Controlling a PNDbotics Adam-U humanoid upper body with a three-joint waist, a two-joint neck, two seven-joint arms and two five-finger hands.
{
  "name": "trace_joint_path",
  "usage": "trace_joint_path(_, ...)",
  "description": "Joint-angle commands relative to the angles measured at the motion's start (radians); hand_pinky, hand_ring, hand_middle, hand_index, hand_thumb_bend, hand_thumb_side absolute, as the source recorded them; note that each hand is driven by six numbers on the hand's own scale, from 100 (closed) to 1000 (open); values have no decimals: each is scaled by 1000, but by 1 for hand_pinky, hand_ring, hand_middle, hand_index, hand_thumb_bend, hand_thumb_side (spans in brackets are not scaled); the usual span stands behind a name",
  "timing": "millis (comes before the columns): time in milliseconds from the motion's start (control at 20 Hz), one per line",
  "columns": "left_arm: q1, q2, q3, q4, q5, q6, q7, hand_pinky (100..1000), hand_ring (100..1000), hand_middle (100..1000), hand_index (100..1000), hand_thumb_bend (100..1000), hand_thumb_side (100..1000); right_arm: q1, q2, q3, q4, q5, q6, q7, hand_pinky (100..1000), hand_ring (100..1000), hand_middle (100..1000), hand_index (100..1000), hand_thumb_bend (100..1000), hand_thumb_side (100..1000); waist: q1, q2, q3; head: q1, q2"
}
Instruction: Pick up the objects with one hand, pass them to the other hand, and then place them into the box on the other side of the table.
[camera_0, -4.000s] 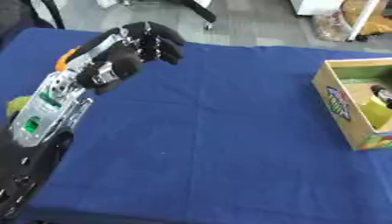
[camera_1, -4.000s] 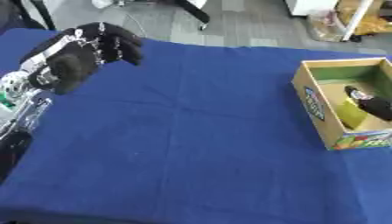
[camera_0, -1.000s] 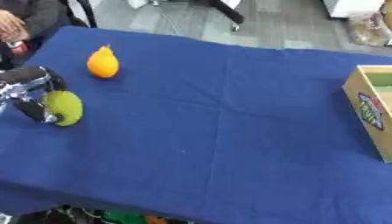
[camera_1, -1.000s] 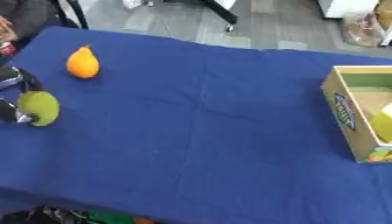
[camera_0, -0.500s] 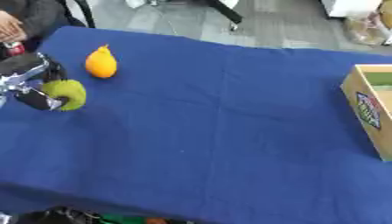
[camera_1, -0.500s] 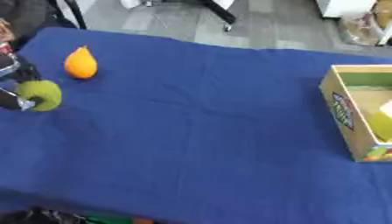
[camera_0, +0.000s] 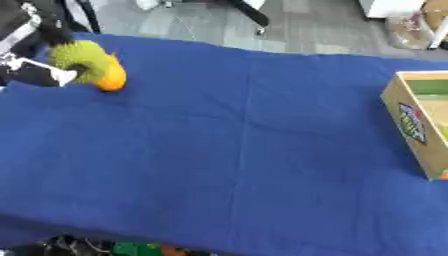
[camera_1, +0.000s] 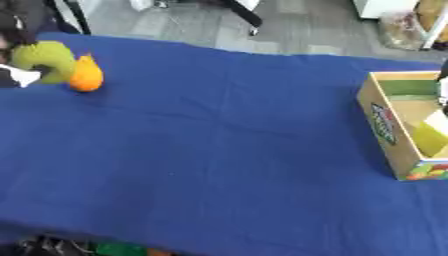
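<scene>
left hand (camera_0: 39, 35): mostly black – dark fingers at the far-left edge of the left eye view
hand casing: a white or silver panel below the black part, with a dark patch under it
left hand in the right eye view: only a black sliver and a small white corner at the left edge
detail: blurred – no screws, cables or markings can be made out
right hand: only partly in the right eye view, at the right edge
</scene>
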Motion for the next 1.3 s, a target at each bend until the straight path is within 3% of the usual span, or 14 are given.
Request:
trace_joint_path(50,-45,-76,-12,-45,183,19,34,638,489,452,515,310,100,-35,-3,18,-70,59,-20,35,759,736,754,935,212,419,-14,-35,-4,-7,3)
trace_joint_path(250,-81,-194,-66,-52,376,33,4,644,499,461,524,305,100,-89,17,66,-152,122,-71,99,770,732,748,907,221,407,-24,-36,-10,-6,0)
trace_joint_path(500,-114,-293,-135,-36,535,72,-66,650,501,464,526,298,104,-181,29,144,-168,175,-193,172,748,704,716,858,245,396,-32,-35,-11,-7,0)
trace_joint_path(950,-138,-284,-242,-29,703,124,-197,657,504,466,528,304,127,-345,12,293,-169,112,-340,394,708,654,672,829,291,412,-37,-31,-6,-14,-6)
trace_joint_path(1300,-160,-261,-311,-36,747,162,-251,662,505,466,528,311,134,-424,38,353,-169,69,-390,552,714,657,675,842,308,417,-38,-26,0,-14,-11)
